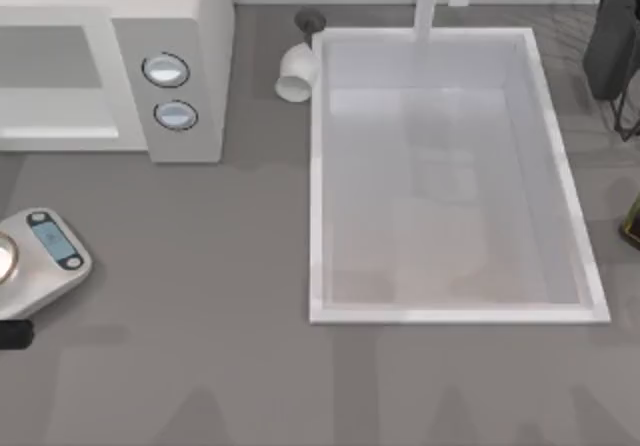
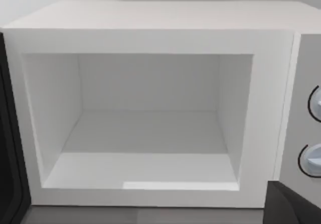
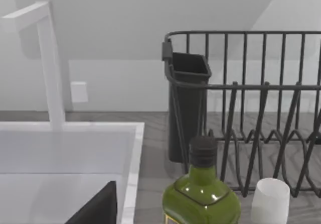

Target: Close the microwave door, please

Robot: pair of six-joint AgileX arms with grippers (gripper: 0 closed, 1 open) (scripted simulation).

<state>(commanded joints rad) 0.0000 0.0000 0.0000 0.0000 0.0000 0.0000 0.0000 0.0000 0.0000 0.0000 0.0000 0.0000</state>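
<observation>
at the top view's upper left sits the big boxy white microwave (image 1: 170, 76) with two round silver-blue knobs (image 1: 166, 70). left wrist view looks straight into its empty white cavity (image 2: 145, 133), so it stands open; the dark strip at that picture's edge is likely the swung-out microwave door (image 2: 7, 148), grey window side, hinge edge hard to confirm. finger state: cannot tell for either arm. to do this well, i'd bring the left arm round outside the door panel, press near its free edge, sweep along the hinge arc. small silver kitchen scale (image 1: 45, 256) nearby, avoid it.
</observation>
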